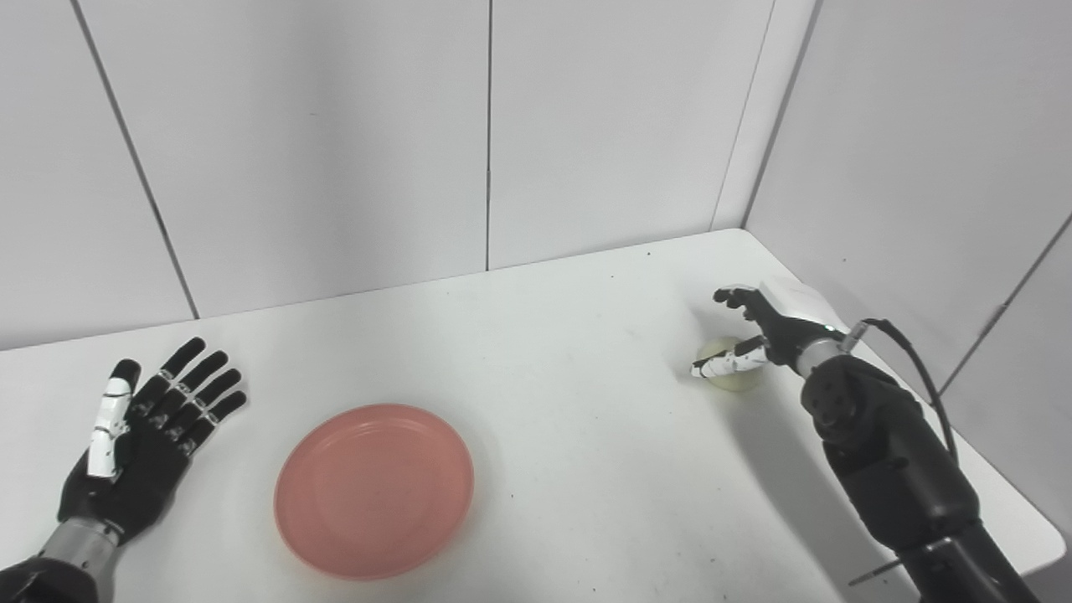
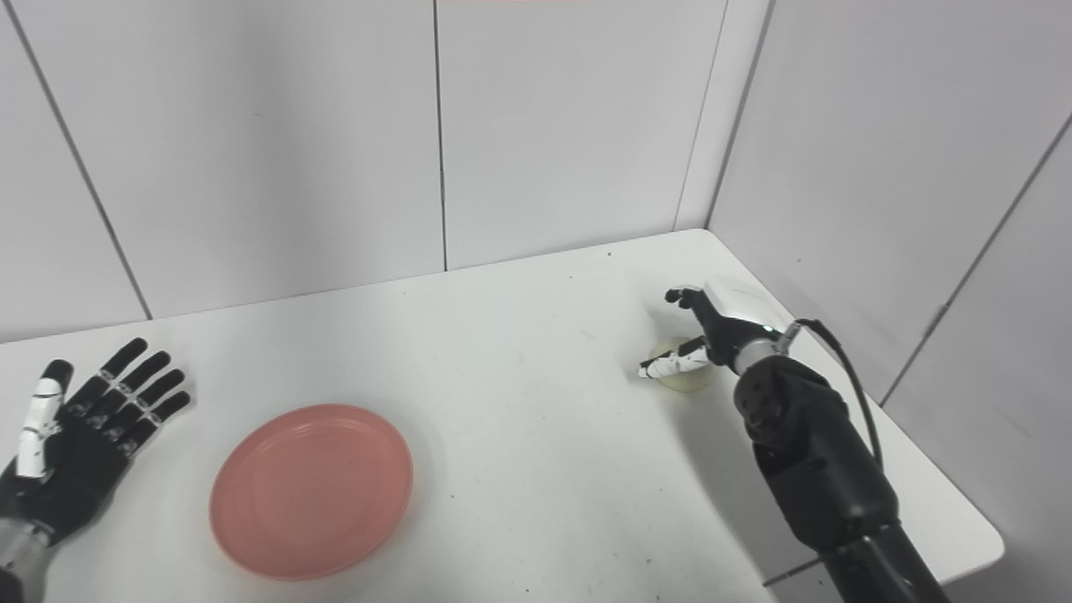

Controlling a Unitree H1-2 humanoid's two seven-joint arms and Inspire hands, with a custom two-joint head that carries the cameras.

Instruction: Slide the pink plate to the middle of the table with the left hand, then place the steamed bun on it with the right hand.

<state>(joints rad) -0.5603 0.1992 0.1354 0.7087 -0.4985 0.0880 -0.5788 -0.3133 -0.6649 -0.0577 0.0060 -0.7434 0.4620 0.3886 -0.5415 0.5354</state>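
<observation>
The pink plate lies flat on the white table, left of centre and near the front edge. My left hand rests palm up to the plate's left, fingers spread, holding nothing. The pale steamed bun sits at the far right of the table. My right hand hovers over the bun with fingers apart, the thumb in front of it and the other fingers behind. It partly hides the bun, and no grasp shows.
Grey wall panels close off the back and right side of the table. The table's right edge runs just beside my right forearm. A black cable loops off the right wrist.
</observation>
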